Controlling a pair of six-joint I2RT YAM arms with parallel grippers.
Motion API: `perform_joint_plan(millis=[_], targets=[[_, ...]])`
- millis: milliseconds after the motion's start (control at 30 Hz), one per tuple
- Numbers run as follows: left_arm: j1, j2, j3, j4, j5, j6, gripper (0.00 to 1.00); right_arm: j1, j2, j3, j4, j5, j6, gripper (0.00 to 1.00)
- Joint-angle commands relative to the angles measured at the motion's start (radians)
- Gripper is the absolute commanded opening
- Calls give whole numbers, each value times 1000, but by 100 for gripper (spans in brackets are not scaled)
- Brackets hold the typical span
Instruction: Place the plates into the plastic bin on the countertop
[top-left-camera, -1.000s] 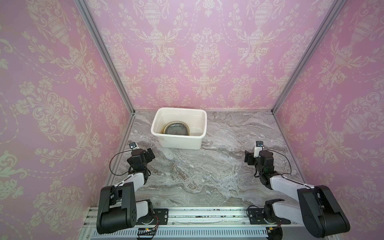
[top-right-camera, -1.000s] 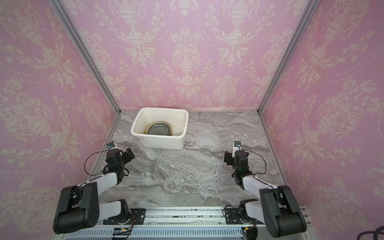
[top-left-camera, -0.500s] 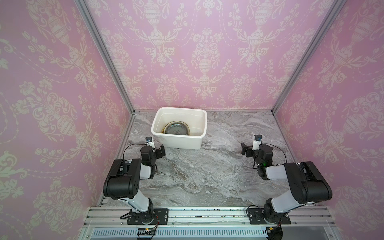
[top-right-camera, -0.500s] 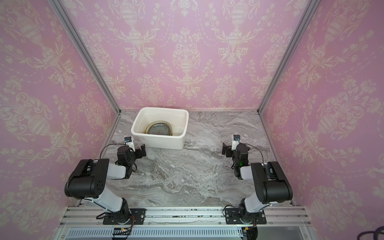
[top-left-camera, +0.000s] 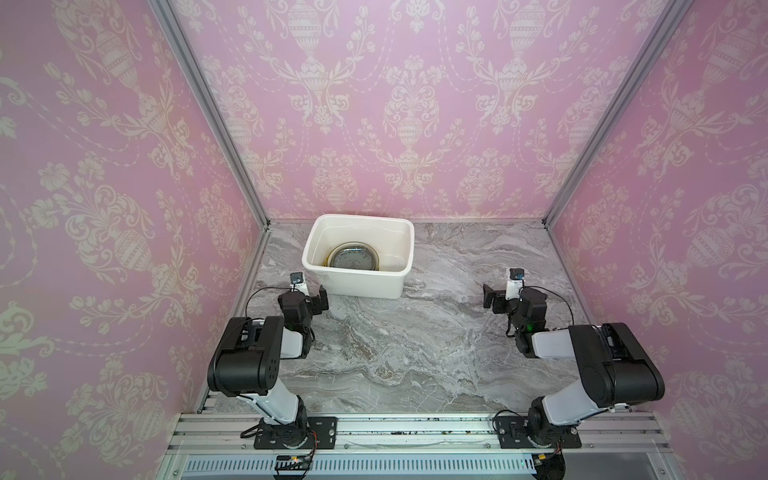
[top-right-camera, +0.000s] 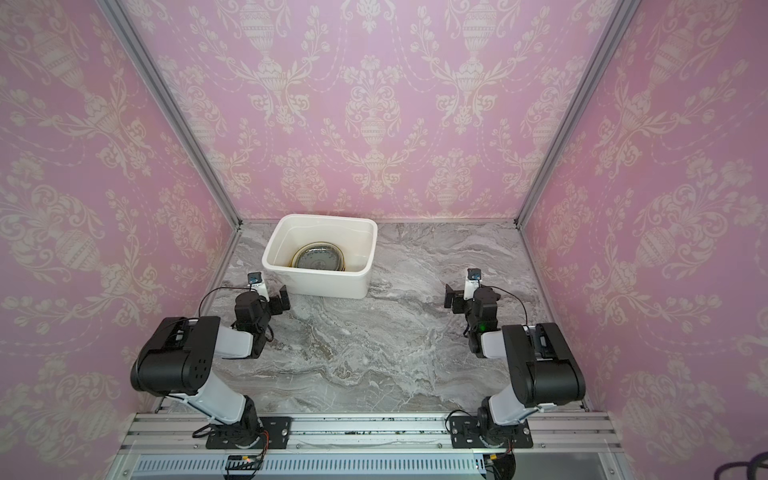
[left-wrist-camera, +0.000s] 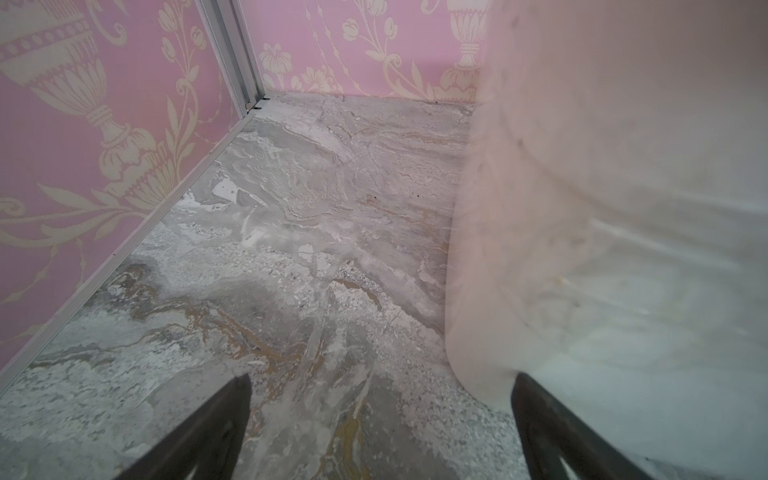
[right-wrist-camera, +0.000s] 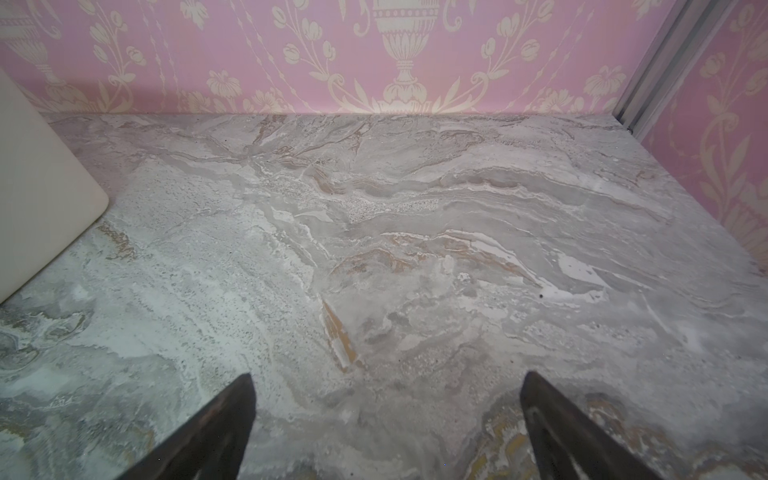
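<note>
Jaws gape wide and empty on the black left gripper (top-left-camera: 319, 298) and black right gripper (top-left-camera: 493, 296).
Round stacked plates (top-left-camera: 353, 259), a grey-patterned one atop a yellow rim, lie flat in the deep white rectangular plastic bin (top-left-camera: 360, 286) at 11 o'clock on the grey marble-patterned countertop (top-left-camera: 415, 353). None shows outside it, so the task looks finished, which likely explains the left gripper resting just beside the bin's 7 o'clock corner, the right well apart at 4 o'clock.
</note>
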Motion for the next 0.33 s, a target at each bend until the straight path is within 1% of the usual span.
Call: perform_joint_plan(millis=[0, 300], targets=[[-5, 7, 2, 38, -8, 24, 99, -12, 4, 19, -3, -30, 23, 100], [-4, 7, 2, 36, -9, 24, 99, -15, 0, 6, 16, -39, 19, 100]])
